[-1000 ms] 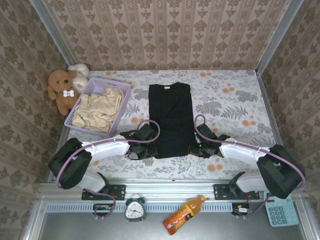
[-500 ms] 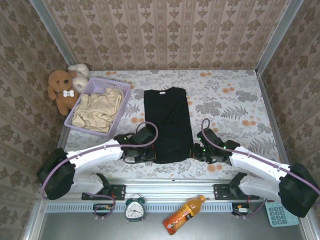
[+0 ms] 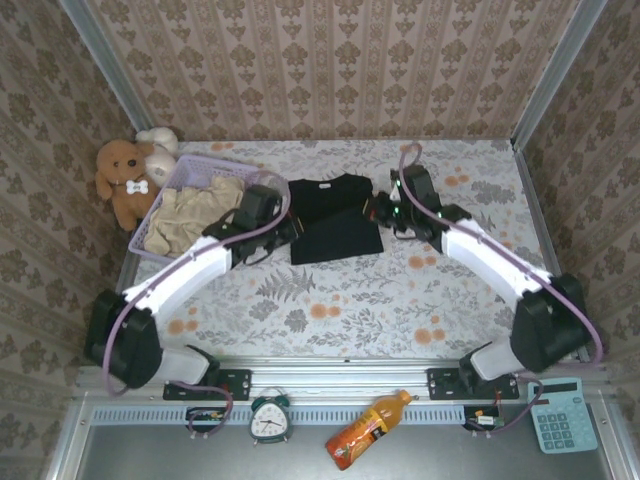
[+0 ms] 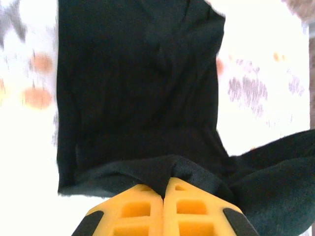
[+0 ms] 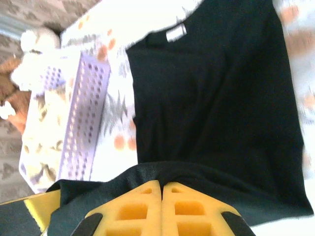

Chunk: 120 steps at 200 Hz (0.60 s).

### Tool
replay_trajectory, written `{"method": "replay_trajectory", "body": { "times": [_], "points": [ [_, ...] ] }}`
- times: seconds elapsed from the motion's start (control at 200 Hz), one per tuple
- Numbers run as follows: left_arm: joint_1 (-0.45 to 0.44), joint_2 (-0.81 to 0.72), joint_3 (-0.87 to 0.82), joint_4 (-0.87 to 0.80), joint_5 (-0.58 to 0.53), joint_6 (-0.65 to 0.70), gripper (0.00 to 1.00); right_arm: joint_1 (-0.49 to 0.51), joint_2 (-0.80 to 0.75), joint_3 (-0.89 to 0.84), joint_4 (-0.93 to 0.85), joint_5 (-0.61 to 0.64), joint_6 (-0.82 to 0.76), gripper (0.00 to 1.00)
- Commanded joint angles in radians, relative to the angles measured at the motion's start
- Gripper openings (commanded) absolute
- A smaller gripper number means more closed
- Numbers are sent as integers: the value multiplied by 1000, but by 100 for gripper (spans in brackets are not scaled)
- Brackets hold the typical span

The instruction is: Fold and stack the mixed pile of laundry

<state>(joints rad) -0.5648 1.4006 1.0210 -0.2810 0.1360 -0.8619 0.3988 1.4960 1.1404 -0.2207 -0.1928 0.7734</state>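
Black garment (image 3: pixel 335 222) between left gripper (image 4: pixel 163 187) and right gripper (image 5: pixel 161 185) (edges in grip)

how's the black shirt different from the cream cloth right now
The black shirt is partly lifted off the table; the cream cloth sits crumpled in the basket. The black shirt is pinched at its edge by the left gripper and right gripper; no gripper touches the cream cloth. Both are soft laundry.

L end effector (image 3: pixel 286 224), R end effector (image 3: pixel 379 211): both clamped.
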Motion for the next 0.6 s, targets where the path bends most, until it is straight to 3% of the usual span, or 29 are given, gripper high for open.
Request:
{"method": "replay_trajectory", "body": {
  "times": [0.0, 0.125, 0.155, 0.175, 0.19, 0.205, 0.24, 0.255, 0.265, 0.395, 0.595],
  "points": [
    [73, 133, 120, 138, 28, 78, 0, -56, 169, 130, 101, -9, -44, 0],
    [173, 358, 361, 106, 50, 150, 2, -101, 402, 371, 154, -9, -37, 2],
    [198, 421, 423, 104, 82, 148, 26, -109, 467, 446, 156, -11, -45, 16],
    [211, 463, 467, 95, 88, 146, 58, -112, 514, 499, 143, -9, -47, 30],
    [221, 494, 504, 85, 92, 147, 89, -116, 552, 546, 123, -8, -46, 41],
    [231, 524, 538, 74, 98, 151, 98, -120, 585, 586, 107, -11, -44, 51],
    [248, 589, 623, 43, 119, 156, 100, -130, 647, 661, 103, -25, -31, 77],
    [255, 612, 657, 26, 126, 155, 100, -133, 666, 681, 116, -26, -22, 95],
    [258, 626, 677, 15, 128, 156, 100, -135, 678, 689, 124, -27, -16, 99],
    [269, 642, 737, -2, 122, 187, 100, -160, 723, 741, 158, -85, 26, 100],
    [249, 545, 631, 65, 177, 254, 100, -157, 572, 528, 208, -102, -23, 100]
  ]
}}
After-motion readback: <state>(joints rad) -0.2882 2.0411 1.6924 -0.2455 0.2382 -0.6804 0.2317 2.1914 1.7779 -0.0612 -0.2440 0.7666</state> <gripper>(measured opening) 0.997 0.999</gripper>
